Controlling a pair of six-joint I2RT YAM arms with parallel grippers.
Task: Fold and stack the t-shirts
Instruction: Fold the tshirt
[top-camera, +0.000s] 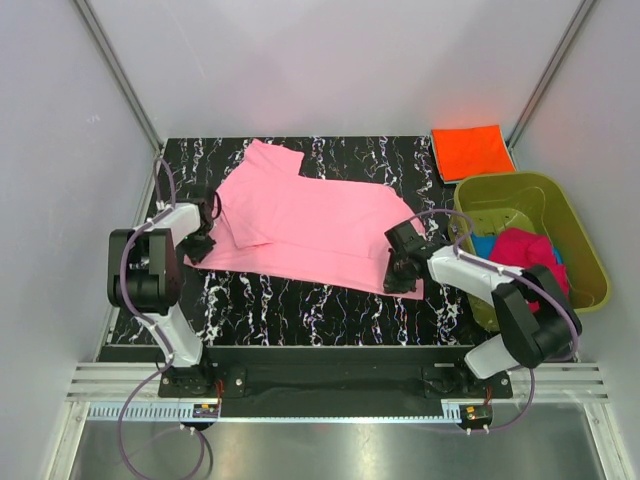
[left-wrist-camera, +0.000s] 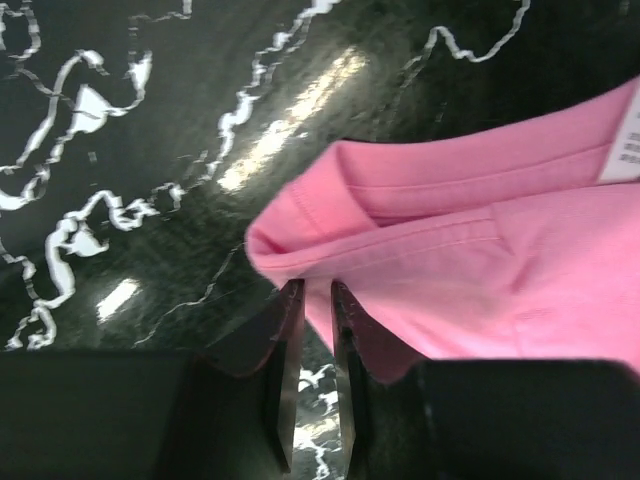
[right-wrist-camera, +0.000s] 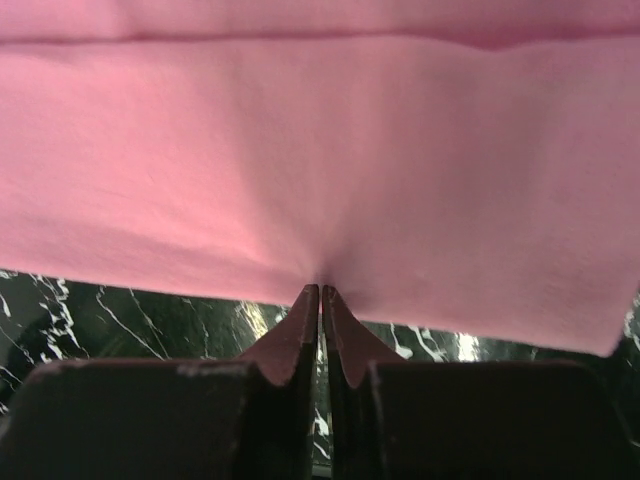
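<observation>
left gripper (left-wrist-camera: 317, 292) — narrow slit, grip unclear | right gripper (right-wrist-camera: 320, 290) — pinching pink t-shirt (right-wrist-camera: 320, 150) (near hem)

two robot arms seen from above: the left arm (top-camera: 150, 268) at eight o'clock, the right arm (top-camera: 512, 320) at four o'clock. each is built of white links and bulky black joint housings on a black base plate (top-camera: 190, 380). a pale lilac cable (top-camera: 122, 282) loops along each arm and trails off below its base. the left gripper (left-wrist-camera: 316, 296) and right gripper (right-wrist-camera: 320, 292) are matt black, their flat fingers tapering to thin tips. the right one's body carries small pale scuffs.
</observation>
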